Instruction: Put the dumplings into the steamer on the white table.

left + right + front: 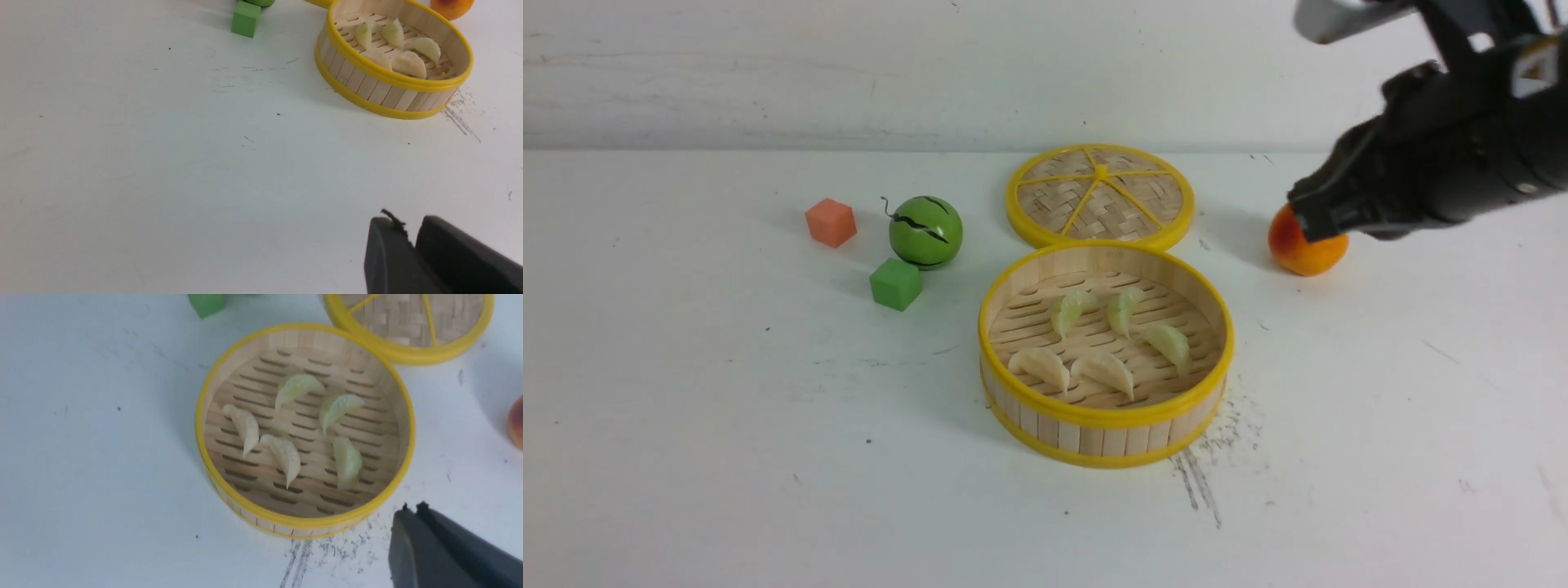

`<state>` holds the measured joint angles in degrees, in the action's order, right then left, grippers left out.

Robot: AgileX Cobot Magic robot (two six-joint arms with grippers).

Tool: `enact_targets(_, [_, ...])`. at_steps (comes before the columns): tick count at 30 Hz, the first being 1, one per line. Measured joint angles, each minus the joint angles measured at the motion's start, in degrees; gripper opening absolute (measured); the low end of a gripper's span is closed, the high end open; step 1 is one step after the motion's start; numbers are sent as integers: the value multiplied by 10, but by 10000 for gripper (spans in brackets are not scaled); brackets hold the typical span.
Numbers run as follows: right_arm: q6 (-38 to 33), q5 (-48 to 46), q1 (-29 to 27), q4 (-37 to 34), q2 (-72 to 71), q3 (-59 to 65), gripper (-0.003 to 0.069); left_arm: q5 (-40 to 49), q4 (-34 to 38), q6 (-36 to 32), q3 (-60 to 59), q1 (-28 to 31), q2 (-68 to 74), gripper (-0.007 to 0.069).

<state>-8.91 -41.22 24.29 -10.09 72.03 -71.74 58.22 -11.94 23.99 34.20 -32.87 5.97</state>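
All 5 dumplings (1104,369) lie inside the steamer (1106,416), which stands near the middle of the white table (727,408). They are small pleated crescents: 2 pale cream ones nearer the robot, 3 light green ones further back. All rest on the slatted floor, close together, and whether any touch is hard to tell.

The right gripper (1307,214) hangs above the table to the right of the steamer, its jaws together on nothing. It hides part of an orange fruit (1303,249).

The left gripper (408,222) appears only in its wrist view, cut off by the frame edge, jaws slightly open and empty. There the steamer wall hides part of the nearest dumplings.

The woven lid (1100,196) lies flat just behind the steamer. A green ball (925,231), a green cube (896,283) and an orange-red cube (831,222) sit to the left.
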Motion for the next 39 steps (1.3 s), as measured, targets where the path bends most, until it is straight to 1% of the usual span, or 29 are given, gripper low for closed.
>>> enact_targets(6, [0, 145, 0, -17, -170, 163, -20, 0, 0, 0, 0, 0, 0, 101])
enact_targets(11, [-2, 210, 0, -19, -293, 272, -19, 0, 0, 0, 0, 0, 0, 110])
enact_targets(16, [-2, 216, 0, -19, -376, 318, -18, 0, 0, 0, 0, 0, 0, 112])
enact_targets(21, [-3, 208, 0, -19, -418, 327, -15, 0, 0, 0, 0, 0, 0, 120])
enact_targets(26, [-4, 187, 0, -19, -428, 328, -11, 0, 0, 0, 0, 0, 0, 122])
enact_targets(39, [-4, 185, 0, -21, -428, 328, -4, -1, 0, 0, 0, 0, 0, 136])
